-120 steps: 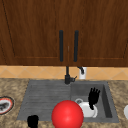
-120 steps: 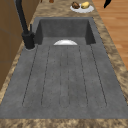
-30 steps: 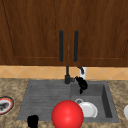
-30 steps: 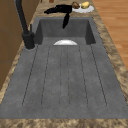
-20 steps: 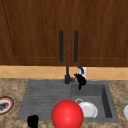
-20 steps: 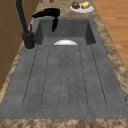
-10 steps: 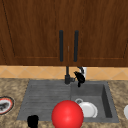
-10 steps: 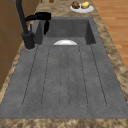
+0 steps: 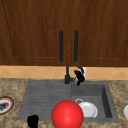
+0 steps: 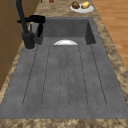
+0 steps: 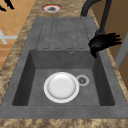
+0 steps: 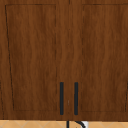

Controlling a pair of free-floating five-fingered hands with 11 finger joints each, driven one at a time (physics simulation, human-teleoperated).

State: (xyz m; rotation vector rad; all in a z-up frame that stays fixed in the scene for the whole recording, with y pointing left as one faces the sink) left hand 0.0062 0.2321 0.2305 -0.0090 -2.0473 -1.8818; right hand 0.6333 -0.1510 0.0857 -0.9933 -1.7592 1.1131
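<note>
My right hand (image 9: pixel 79 76) hovers at the back rim of the sink, just right of the black faucet (image 9: pixel 67 75) and level with its base. In the right side view this right hand (image 11: pixel 102 42) has its fingers spread straight toward the wall and its thumb pointing down. In the left side view it (image 10: pixel 37 21) sits close against the faucet (image 10: pixel 25 30); I cannot tell whether they touch. A white plate (image 11: pixel 61 87) lies in the basin beside the drain (image 11: pixel 82 80). My left hand (image 9: pixel 32 121) stays low at the front left.
A red ball (image 9: pixel 67 115) shows at the sink's front edge. A red-rimmed plate (image 9: pixel 5 105) rests on the left counter, a plate of food (image 10: pixel 81 6) on the right counter. The ribbed drainboard (image 10: pixel 65 75) fills the sink's left half. Wooden cabinet doors (image 12: pixel 62 62) hang above.
The right hand has moved from above the basin back and leftward, ending right beside the faucet base. The left hand, ball and plate have not moved.
</note>
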